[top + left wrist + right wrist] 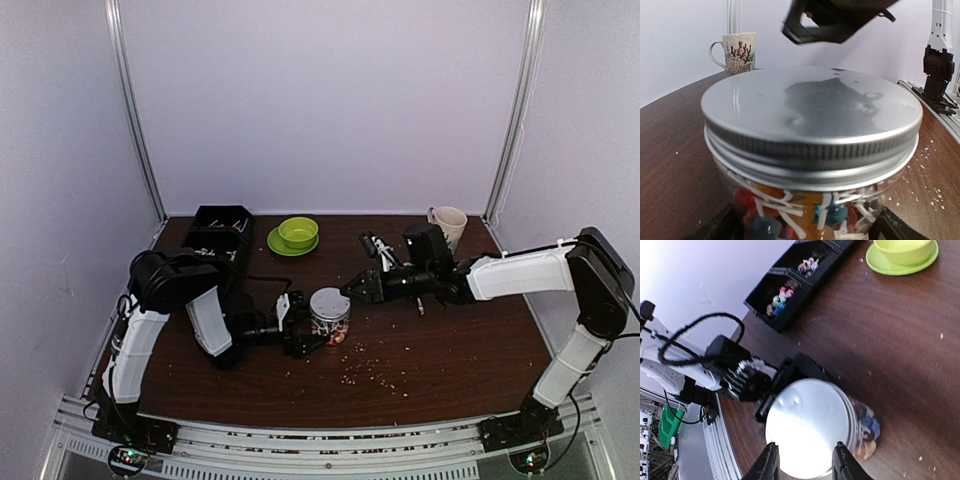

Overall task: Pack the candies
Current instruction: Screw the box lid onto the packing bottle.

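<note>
A glass jar [330,315] with a silver screw lid [810,115] stands mid-table, and coloured candies [830,212] show through its wall. My left gripper [300,335] holds the jar from the left, one black finger [720,225] on each side of its base. My right gripper [355,288] hovers just over the lid [807,425] from the right. Its jaws stand apart, with nothing between them. More candies [782,295] lie in the black bins.
Black bins [220,230] sit at the back left, beside a green bowl on a saucer [298,232]. A patterned mug [448,222] stands at the back right. Pale crumbs [370,370] dot the table in front of the jar.
</note>
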Available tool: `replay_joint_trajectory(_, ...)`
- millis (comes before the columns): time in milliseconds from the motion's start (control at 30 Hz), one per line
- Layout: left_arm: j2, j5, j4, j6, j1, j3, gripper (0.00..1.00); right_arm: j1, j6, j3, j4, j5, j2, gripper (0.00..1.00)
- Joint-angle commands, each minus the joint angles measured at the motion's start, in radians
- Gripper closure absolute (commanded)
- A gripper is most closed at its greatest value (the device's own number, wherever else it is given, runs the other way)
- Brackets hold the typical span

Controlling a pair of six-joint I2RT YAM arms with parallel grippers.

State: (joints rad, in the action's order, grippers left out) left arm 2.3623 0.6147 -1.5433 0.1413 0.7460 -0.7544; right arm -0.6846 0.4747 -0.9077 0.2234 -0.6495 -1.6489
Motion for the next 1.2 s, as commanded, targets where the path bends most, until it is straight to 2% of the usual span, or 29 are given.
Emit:
replay_joint_trajectory(0, 0.039, 0.0, 0.005, 0.032, -0.005, -0.001, 0.16, 0.014, -0.027, -0.134, -0.044, 0.013, -0.062, 0.6)
replay_joint_trajectory(267, 0.042, 0.018, 0.006, 0.029, -0.005, -0.005, 0.17, 0.015, -0.128, -0.406, -0.202, -0.089, -0.234, 0.59)
replay_joint_trajectory(467, 0.044, 0.028, 0.005, 0.027, -0.005, -0.006, 0.17, 0.017, -0.24, -0.518, -0.359, -0.163, -0.32, 0.59)
replay_joint_trajectory(700, 0.047, 0.033, 0.005, 0.029, -0.005, -0.013, 0.17, 0.018, -0.338, -0.545, -0.474, -0.22, -0.359, 0.63)
replay_joint_trajectory(1167, 0.048, 0.02, 0.005, 0.034, -0.005, -0.011, 0.17, 0.023, -0.381, -0.503, -0.52, -0.23, -0.343, 0.75)
